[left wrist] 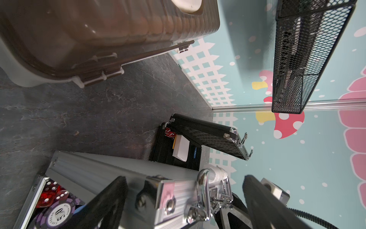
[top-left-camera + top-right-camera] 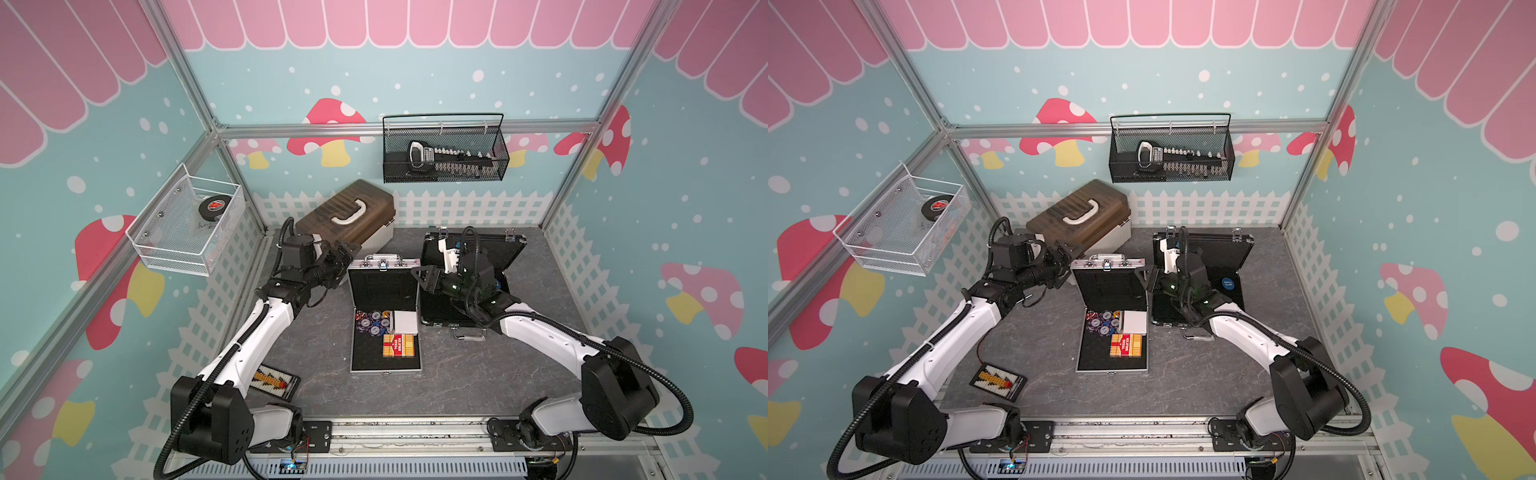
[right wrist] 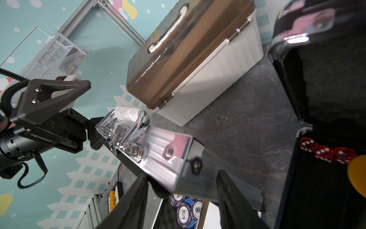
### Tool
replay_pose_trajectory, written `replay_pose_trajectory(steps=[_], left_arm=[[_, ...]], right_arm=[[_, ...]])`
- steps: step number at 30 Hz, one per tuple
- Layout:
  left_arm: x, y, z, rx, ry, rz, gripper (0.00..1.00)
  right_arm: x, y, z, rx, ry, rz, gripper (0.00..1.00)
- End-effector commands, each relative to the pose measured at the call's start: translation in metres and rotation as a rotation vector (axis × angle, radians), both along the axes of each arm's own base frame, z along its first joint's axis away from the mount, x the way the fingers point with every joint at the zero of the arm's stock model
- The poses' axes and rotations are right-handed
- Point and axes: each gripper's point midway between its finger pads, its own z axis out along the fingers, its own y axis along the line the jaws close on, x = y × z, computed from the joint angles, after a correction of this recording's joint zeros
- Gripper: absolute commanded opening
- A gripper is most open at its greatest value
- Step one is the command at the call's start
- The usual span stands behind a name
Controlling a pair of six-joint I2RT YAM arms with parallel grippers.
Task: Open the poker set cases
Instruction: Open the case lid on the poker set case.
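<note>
The right jaws (image 3: 182,176) pinch a side edge of the small silver poker case (image 2: 382,286), on its raised lid, which stands upright. The left jaws (image 1: 183,179) are spread wide, straddling the lid's other top corner near the chrome handle (image 1: 204,190). Poker chips (image 2: 372,322) and a card deck (image 2: 399,345) lie in the base, mid-way across the bench (image 2: 457,374). Just beside it, on the right arm's side, the larger black poker case (image 2: 500,251) stands open too, with red dice (image 3: 324,150) inside.

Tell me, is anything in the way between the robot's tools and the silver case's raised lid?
Nothing visible. The left tool stands open around one top corner of the silver case's lid, and the right tool is closed on the other corner.
</note>
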Motion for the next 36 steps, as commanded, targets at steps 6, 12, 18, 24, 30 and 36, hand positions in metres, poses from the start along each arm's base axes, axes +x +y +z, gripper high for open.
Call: replay_pose_trajectory(steps=[6, 12, 18, 24, 30, 36], left_arm=[[0.011, -0.001, 0.005, -0.018, -0.028, 0.002, 0.94], [0.014, 0.006, 0.007, -0.016, -0.036, 0.022, 0.97], [0.014, 0.025, 0.014, 0.026, -0.064, 0.069, 0.99], [0.009, 0.068, 0.035, 0.142, -0.137, 0.171, 0.99], [-0.015, 0.133, 0.077, 0.516, -0.345, 0.392, 0.99], [-0.051, 0.184, 0.091, 0.83, -0.502, 0.628, 0.99]], right_arm=[[0.003, 0.01, -0.012, -0.037, 0.023, 0.019, 0.44], [0.01, 0.013, -0.013, -0.028, 0.021, 0.007, 0.44], [0.013, 0.011, -0.005, -0.053, -0.001, -0.004, 0.48], [0.007, -0.004, 0.013, -0.091, -0.05, -0.04, 0.58], [-0.014, -0.034, 0.054, -0.218, -0.21, -0.07, 0.58], [-0.025, -0.122, 0.138, -0.504, -0.46, -0.385, 0.64]])
